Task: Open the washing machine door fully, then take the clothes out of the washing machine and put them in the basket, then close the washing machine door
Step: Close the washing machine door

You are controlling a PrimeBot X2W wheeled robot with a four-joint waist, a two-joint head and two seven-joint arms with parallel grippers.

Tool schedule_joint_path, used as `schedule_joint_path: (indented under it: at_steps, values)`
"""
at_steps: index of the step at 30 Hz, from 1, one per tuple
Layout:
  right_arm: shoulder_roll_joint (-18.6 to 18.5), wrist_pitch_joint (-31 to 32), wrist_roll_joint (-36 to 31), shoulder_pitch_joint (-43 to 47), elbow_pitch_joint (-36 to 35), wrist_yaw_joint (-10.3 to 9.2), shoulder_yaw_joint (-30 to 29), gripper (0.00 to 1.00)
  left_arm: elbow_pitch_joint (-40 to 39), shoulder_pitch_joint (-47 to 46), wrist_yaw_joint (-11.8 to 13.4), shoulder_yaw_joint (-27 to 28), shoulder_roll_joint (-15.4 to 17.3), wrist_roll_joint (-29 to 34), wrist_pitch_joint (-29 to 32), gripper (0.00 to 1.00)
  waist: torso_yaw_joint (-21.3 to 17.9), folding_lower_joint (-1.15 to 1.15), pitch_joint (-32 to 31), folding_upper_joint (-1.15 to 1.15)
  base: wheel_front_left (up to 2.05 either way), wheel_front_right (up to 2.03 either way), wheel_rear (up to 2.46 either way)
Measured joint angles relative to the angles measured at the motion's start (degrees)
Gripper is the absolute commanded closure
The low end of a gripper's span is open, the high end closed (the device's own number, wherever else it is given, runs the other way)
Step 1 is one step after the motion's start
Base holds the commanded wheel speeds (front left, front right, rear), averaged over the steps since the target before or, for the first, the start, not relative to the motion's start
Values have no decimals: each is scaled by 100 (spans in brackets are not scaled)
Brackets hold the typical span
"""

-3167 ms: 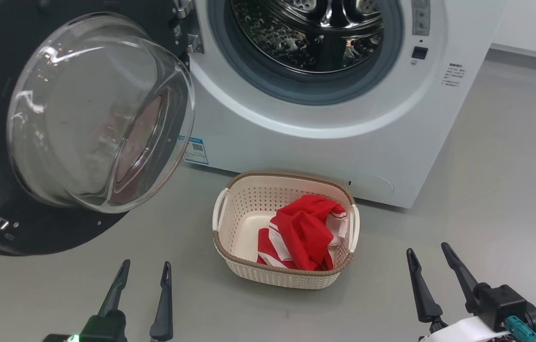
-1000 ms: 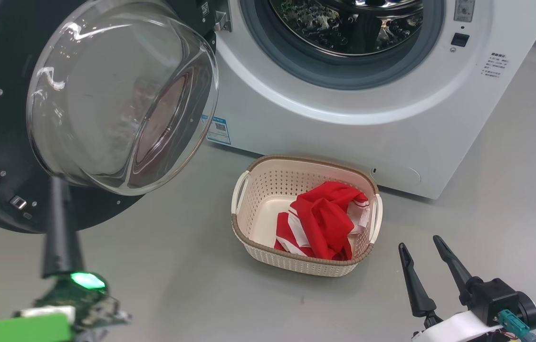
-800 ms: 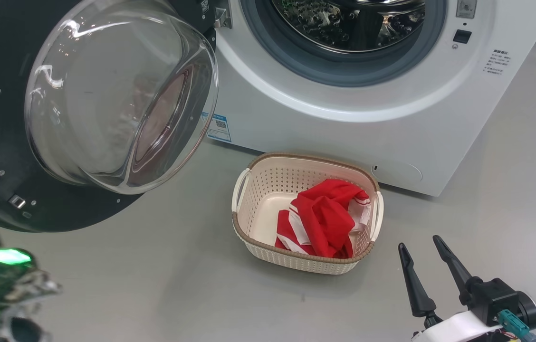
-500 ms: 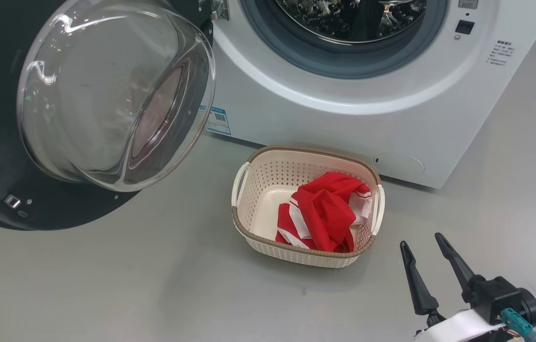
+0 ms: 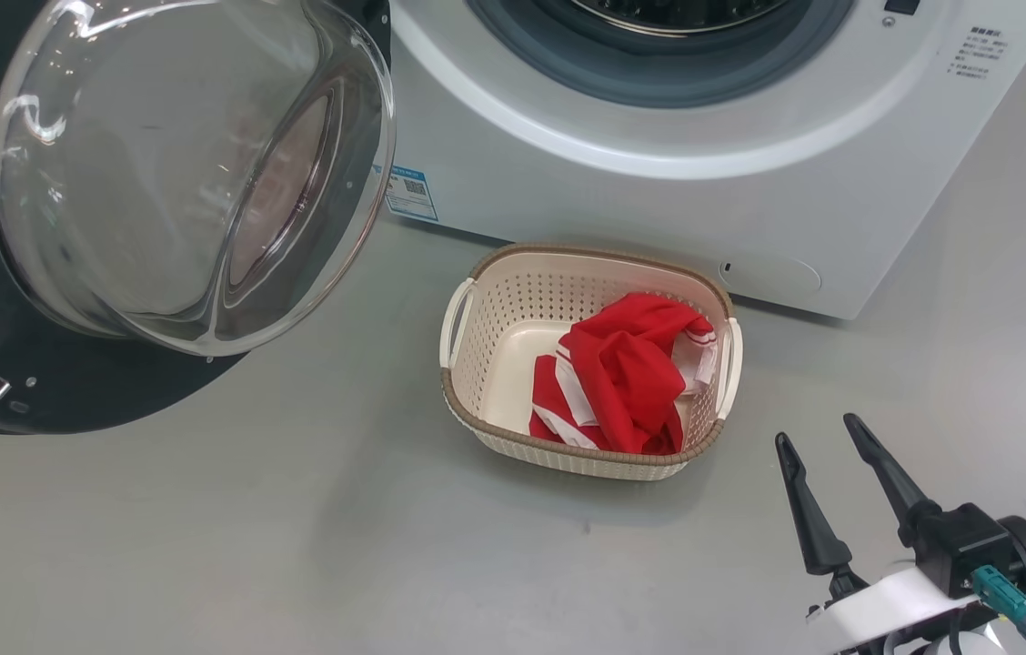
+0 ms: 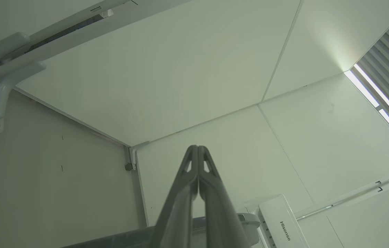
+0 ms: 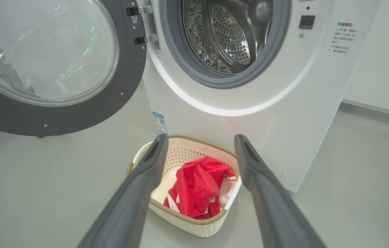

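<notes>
The washing machine door stands swung open at the left, its clear glass bowl bulging toward me. The white washing machine shows its steel drum with no fabric visible inside. On the floor before it sits the cream basket with the red clothes lying in its right half. My right gripper hovers open and holding nothing, right of the basket and apart from it. In the right wrist view the basket and clothes lie between its fingers. My left gripper is shut on nothing and points roughly level at the white wall panels.
Grey floor spreads in front of and left of the basket. The open door overhangs the floor at the left. A wall-mounted air conditioner and white wall panels lie beyond the left fingertips.
My left arm rose and left the head view at the lower left. The head camera shifted, so the whole scene slid. Basket, clothes and door kept their places; the right gripper stayed open.
</notes>
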Motion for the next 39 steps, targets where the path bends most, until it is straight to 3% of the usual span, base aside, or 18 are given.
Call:
schedule_joint_path:
  at_steps: [6, 16, 23, 39]
  values:
    - [-92, 0, -31, -144, -33, 2, 10, 0, 534, -247, 74, -102, 236, -135, 263, 100, -40, 0, 166, 0, 0, 0, 0]
    - [-176, 0, -31, -217, -36, 18, 40, 0, 1035, -419, 138, -744, 632, -121, 925, 100, -97, 0, 339, 0, 0, 0, 0]
    - [-243, 0, -31, -341, -52, 47, 107, 0, 1370, -447, 140, -1115, 676, -102, 1344, 100, -161, 0, 471, 0, 0, 0, 0]
    - [-312, 0, -23, -408, -45, 48, 94, 0, 1816, -631, 85, -1276, 844, 0, 1802, 100, -219, 0, 503, 0, 0, 0, 0]
